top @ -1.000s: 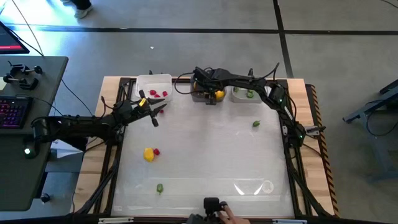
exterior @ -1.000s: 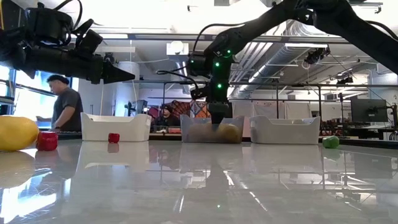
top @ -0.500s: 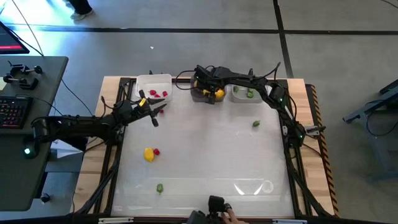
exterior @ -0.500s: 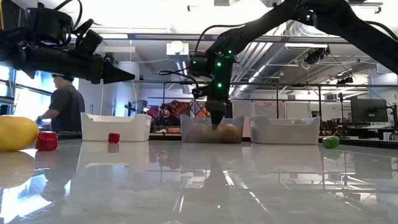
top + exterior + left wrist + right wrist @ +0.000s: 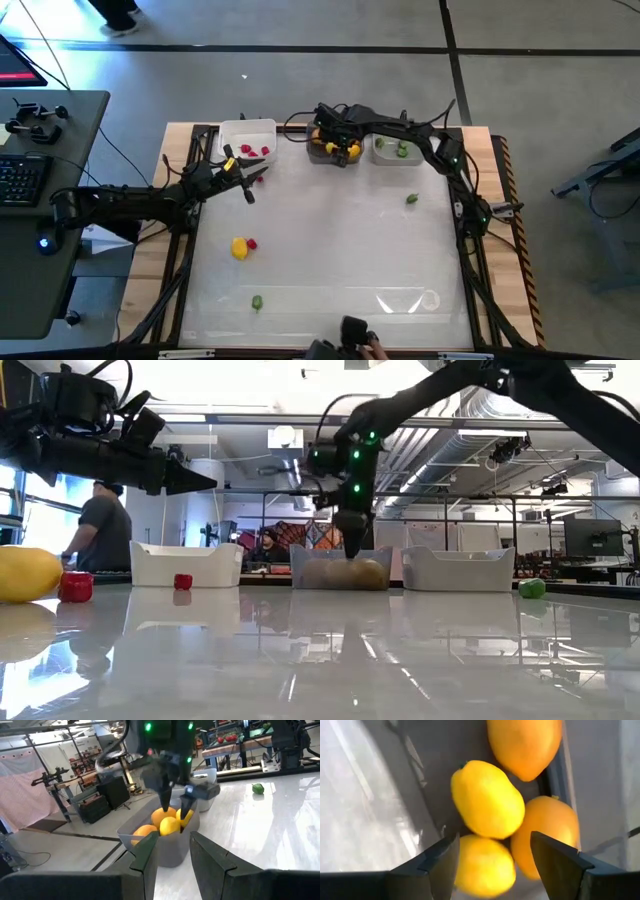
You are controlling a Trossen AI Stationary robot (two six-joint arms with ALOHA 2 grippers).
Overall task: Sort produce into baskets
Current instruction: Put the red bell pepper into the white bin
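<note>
Right gripper (image 5: 492, 852) poised directly above the middle dark grey rectangular plastic basket (image 5: 330, 152) at the table's far edge. Fingers spread wide, nothing between them, touching nothing; the left wrist view shows both tips just over the fruit. Basket holds four round yellow and orange fruits (image 5: 488, 800), piled against each other.

Left gripper (image 5: 248, 187) hangs over the table just in front of the white rectangular plastic basket (image 5: 247, 131), which holds red berry-like bits (image 5: 252, 150). Fingers narrowly parted, nothing gripped.

Light grey rectangular plastic basket (image 5: 385, 146) on the right holds small green pieces (image 5: 402, 151).

Loose on the glossy white table (image 5: 330, 250): yellow round fruit (image 5: 239, 248) touching a small red piece (image 5: 251, 243), left of centre; one green bit (image 5: 411, 199) to the right; another green bit (image 5: 257, 301) near the front edge.
</note>
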